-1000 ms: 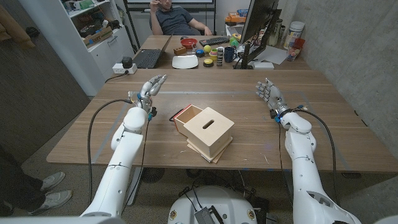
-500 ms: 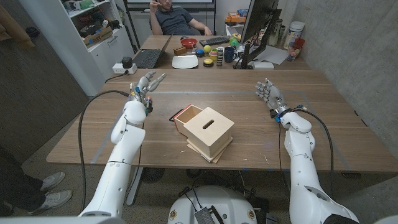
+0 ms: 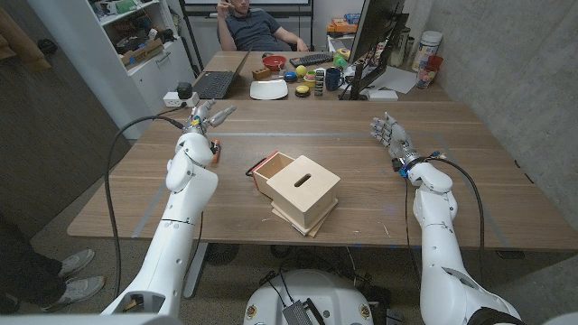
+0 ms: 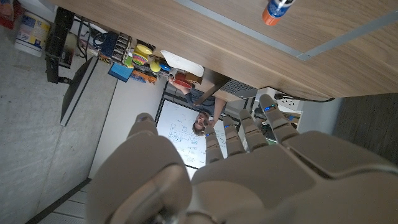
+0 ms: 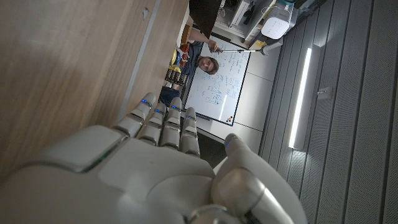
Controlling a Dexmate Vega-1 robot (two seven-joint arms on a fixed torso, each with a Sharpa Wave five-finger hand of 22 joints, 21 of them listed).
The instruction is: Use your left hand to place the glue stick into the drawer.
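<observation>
A light wooden box (image 3: 303,191) stands mid-table, with its drawer (image 3: 267,169) pulled out toward the robot's left. The glue stick (image 3: 215,148), small with an orange cap, lies on the table close beside my left wrist; it also shows as glue stick (image 4: 276,9) beyond my fingers. My left hand (image 3: 204,118) hovers past it near the table's far left part, fingers spread and holding nothing, seen from behind as left hand (image 4: 205,180). My right hand (image 3: 388,135) is raised over the right side, fingers apart and empty, also seen as right hand (image 5: 149,168).
Pale tape lines (image 3: 271,135) cross the tabletop. Beyond the table a second desk holds a laptop (image 3: 214,84), a white bowl (image 3: 269,89), cups and a monitor (image 3: 370,41). A power strip (image 3: 181,99) sits near my left hand. A person (image 3: 255,25) sits behind.
My left arm has swung outward and away from the box, carrying the hand farther toward the table's far left. The right arm, the box and the drawer have not moved.
</observation>
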